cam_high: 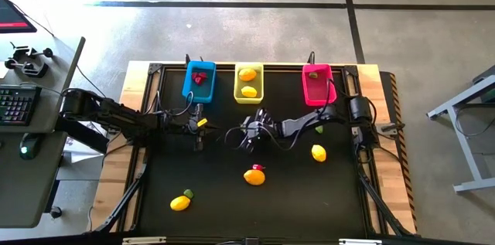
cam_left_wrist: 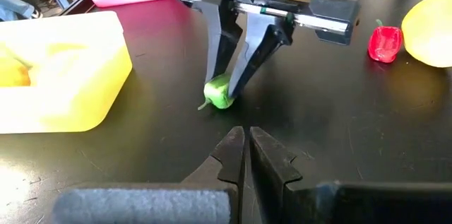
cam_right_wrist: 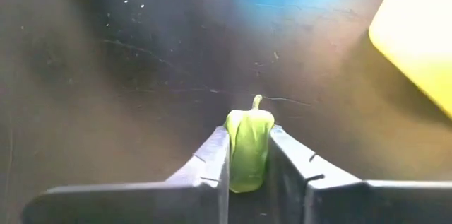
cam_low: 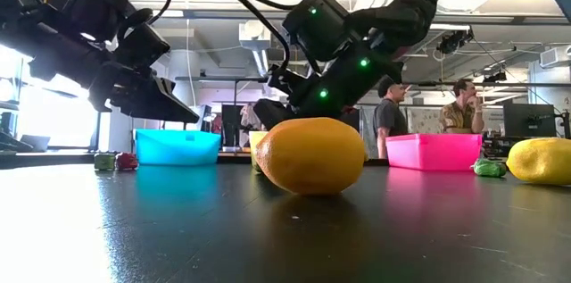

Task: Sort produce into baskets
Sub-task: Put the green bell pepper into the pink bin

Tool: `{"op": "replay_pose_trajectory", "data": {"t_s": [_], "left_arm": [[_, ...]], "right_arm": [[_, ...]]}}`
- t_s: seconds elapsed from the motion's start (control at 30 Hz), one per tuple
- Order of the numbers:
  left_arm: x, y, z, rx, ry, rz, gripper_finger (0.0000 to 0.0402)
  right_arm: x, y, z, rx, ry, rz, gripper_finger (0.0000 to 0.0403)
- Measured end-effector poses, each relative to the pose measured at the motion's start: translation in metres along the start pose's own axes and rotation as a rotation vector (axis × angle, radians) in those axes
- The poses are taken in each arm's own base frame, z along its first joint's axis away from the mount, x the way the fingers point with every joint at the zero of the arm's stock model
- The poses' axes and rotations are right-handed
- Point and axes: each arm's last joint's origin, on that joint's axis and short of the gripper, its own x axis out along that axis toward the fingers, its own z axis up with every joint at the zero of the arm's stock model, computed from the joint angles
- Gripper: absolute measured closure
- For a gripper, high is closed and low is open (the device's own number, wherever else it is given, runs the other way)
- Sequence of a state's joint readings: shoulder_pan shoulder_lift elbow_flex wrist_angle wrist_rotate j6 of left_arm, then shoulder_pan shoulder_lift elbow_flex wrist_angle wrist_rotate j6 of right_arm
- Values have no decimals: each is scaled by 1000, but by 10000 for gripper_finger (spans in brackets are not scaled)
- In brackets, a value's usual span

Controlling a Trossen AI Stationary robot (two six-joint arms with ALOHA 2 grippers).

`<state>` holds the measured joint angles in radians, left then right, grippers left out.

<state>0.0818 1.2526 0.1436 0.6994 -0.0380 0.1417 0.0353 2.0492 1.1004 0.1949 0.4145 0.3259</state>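
A small green pepper-shaped piece (cam_left_wrist: 219,97) lies on the black table near the yellow basket (cam_high: 248,83). My right gripper (cam_left_wrist: 227,83), reaching in from the table's right, is shut on it. In the high view the gripper (cam_high: 249,137) hides the piece. My left gripper (cam_left_wrist: 246,133) is shut on nothing and waits left of the piece, pointing toward it. The blue basket (cam_high: 199,80) holds a red piece. The yellow basket holds two lemons. The pink basket (cam_high: 318,84) holds a green bit. My right gripper pinches the green piece's two sides (cam_right_wrist: 248,155) between its two fingers (cam_right_wrist: 212,160), its stem end (cam_right_wrist: 256,101) sticking out past the fingertips. The fingers come slanting down from the table's right side. The piece's underside (cam_left_wrist: 220,104) rests on the table.
Loose on the table are a lemon with a red piece beside it (cam_high: 254,175), a lemon (cam_high: 319,152), a lemon with a green bit (cam_high: 181,202) near the front left, and a green bit (cam_high: 319,129). People stand in the room beyond the table (cam_low: 464,104).
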Motion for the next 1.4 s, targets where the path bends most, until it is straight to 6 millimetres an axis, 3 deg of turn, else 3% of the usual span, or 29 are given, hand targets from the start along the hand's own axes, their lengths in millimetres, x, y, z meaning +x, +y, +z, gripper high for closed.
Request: {"op": "replay_pose_trajectory", "data": {"t_s": [0.17, 0.33, 0.57, 0.73, 0.9, 1.1, 1.4], "left_arm": [[0, 0, 0, 0, 4, -1, 392], [0, 0, -1, 0, 7, -1, 392], [0, 0, -1, -7, 8, -1, 392], [0, 0, -1, -7, 8, -1, 392], [0, 0, -1, -7, 8, -1, 392], [0, 0, -1, -7, 15, -2, 392], [0, 0, -2, -7, 16, -2, 392]], "right_arm": [[-18, -6, 17, -38, -9, -2, 366], [-55, -29, 43, -52, -8, -122, 355], [-109, -100, 66, -12, 114, -357, 362], [-133, -155, 68, 85, 203, -555, 364], [-136, -199, 62, 185, 291, -671, 364], [-132, -235, 53, 276, 317, -748, 363], [-118, -264, -3, 387, 375, -798, 363]]}}
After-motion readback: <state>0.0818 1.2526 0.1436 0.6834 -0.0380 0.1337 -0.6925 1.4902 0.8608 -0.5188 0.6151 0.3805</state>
